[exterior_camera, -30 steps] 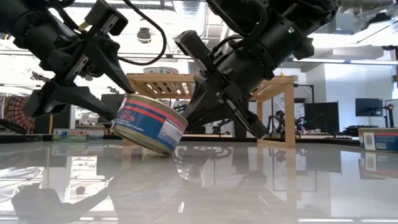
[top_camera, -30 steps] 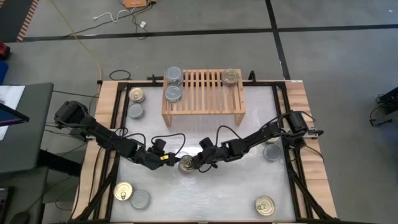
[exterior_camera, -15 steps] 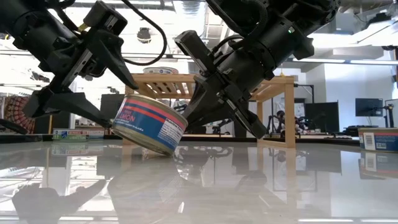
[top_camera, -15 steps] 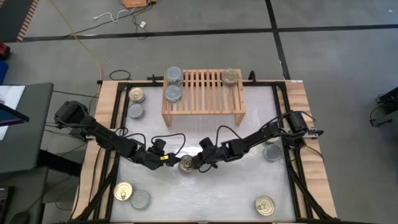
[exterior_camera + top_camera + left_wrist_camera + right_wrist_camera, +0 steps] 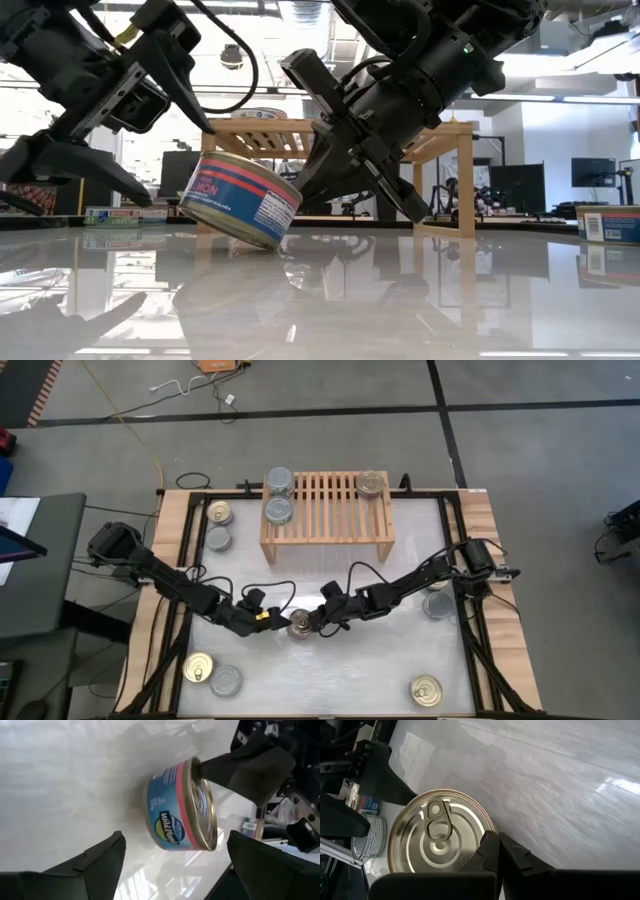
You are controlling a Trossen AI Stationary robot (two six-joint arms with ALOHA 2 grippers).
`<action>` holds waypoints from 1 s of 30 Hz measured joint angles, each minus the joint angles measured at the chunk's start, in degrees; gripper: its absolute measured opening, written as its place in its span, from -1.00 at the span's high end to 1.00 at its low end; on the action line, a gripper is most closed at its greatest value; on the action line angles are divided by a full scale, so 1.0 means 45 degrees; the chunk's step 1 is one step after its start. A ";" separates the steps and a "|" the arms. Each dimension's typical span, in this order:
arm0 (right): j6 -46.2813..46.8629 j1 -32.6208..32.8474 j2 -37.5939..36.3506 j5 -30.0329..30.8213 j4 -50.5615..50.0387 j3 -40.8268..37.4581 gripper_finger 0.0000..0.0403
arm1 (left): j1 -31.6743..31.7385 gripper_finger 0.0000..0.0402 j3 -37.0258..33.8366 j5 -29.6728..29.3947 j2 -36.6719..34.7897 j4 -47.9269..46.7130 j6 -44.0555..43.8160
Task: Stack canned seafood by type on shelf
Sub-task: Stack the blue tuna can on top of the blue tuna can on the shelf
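Tin (image 5: pixel 240 198) tilted, one edge on table (image 5: pixel 480 300); right gripper (image 5: pixel 322 172) pinched together against rim; left gripper (image 5: pixel 150 140) spread, clear beside.

A robotics laboratory: a wood-framed worktop (image 5: pixel 470 660) stands on grey carpet tiles (image 5: pixel 540 450), with a yellow cable (image 5: pixel 140 435) trailing at 11 o'clock; beyond it, monitors (image 5: pixel 592 172) and ceiling strip lights (image 5: pixel 560 52) mark an open workspace.

Eleven cans (image 5: pixel 279 510); one shelf (image 5: pixel 325 520); two arms (image 5: pixel 170 582).
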 joint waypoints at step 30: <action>-0.0332 -0.0194 0.0000 -0.0173 0.0063 -0.0010 0.87 | -0.0220 -0.67 0.0009 -0.1121 0.2943 0.4362 -0.1178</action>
